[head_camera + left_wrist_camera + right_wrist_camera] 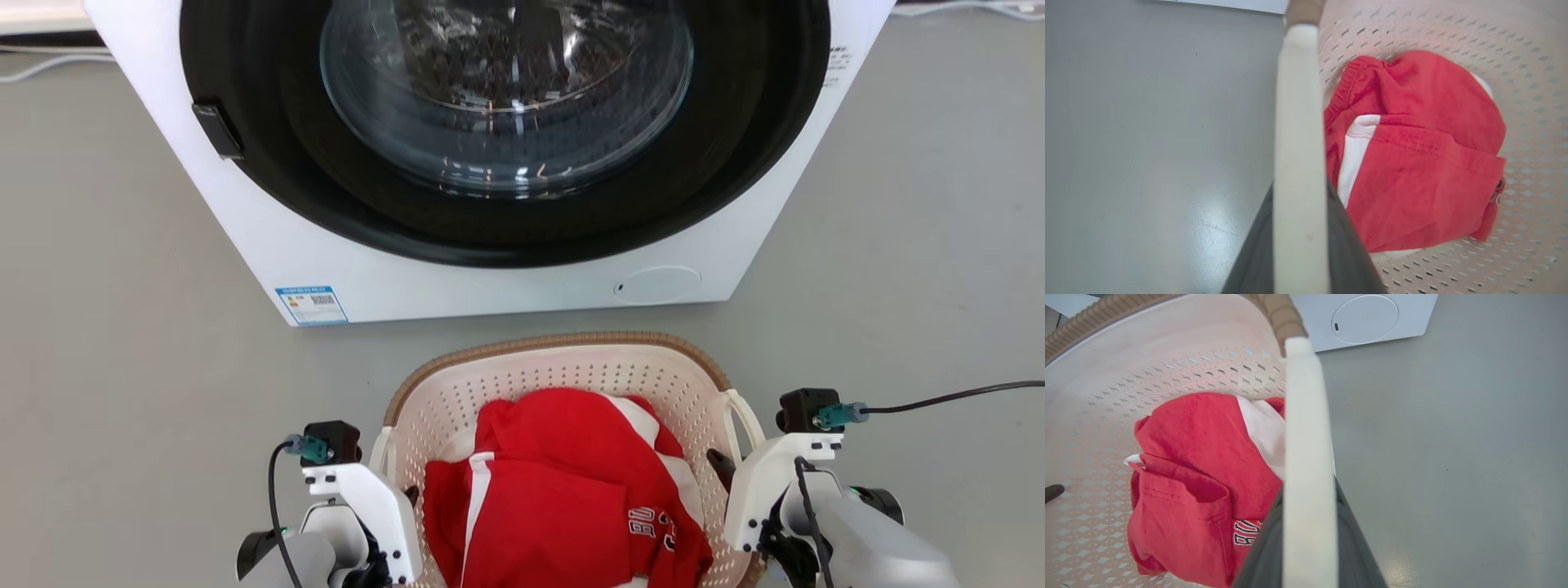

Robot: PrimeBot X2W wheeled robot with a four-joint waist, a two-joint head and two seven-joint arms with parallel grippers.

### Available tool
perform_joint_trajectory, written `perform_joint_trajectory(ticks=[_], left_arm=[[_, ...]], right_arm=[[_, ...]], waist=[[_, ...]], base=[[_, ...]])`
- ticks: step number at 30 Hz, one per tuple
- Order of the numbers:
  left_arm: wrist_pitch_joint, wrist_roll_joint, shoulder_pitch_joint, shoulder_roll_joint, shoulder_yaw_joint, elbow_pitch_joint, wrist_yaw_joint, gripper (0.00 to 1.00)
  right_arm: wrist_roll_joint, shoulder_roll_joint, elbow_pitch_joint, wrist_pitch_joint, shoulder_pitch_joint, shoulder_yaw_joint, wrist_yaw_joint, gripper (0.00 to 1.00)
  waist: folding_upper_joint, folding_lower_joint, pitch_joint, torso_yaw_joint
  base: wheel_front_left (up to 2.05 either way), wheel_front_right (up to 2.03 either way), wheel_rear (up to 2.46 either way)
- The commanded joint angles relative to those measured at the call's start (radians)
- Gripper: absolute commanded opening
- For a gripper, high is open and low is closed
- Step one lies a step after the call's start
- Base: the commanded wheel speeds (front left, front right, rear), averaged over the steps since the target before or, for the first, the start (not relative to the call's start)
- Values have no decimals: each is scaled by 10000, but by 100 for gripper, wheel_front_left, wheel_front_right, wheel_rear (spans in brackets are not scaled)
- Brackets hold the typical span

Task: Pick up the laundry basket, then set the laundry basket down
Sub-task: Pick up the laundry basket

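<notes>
The laundry basket (pixel 535 377), cream perforated plastic with a brown woven rim, sits low in the head view in front of the washing machine. A red and white garment (pixel 563 490) lies inside it. My left gripper (pixel 406 495) is at the basket's left side, and in the left wrist view its dark fingers (pixel 1349 249) are shut on the white loop handle (pixel 1298 122). On the opposite side my right gripper (pixel 720 467) is shut on the other handle (pixel 1306 416), which runs up between its fingers (pixel 1351 539). I cannot tell whether the basket touches the floor.
A white front-loading washing machine (pixel 457 282) with a dark round glass door (pixel 506 98) stands just beyond the basket. Grey floor (pixel 122 327) spreads to both sides. A black cable (pixel 947 398) trails from my right wrist, and light cables (pixel 49 65) lie at the far left.
</notes>
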State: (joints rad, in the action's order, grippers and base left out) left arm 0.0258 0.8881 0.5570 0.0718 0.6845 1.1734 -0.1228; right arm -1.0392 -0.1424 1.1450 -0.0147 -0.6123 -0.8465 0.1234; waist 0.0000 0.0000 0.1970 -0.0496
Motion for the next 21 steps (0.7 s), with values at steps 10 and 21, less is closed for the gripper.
perform_joint_trajectory(ticks=[10,21], left_arm=[[374,590,-433,662,474,-130,-79,0],[328,1049,-451,761,975,-109,-79,0]], right_arm=[[-442,-355,27,-279,300,-599,73,0],[-794,-381,72,-186,298,-993,73,0]], waist=[[0,0,-639,-117],[0,0,-787,-206]], base=[[0,0,0],[0,0,0]])
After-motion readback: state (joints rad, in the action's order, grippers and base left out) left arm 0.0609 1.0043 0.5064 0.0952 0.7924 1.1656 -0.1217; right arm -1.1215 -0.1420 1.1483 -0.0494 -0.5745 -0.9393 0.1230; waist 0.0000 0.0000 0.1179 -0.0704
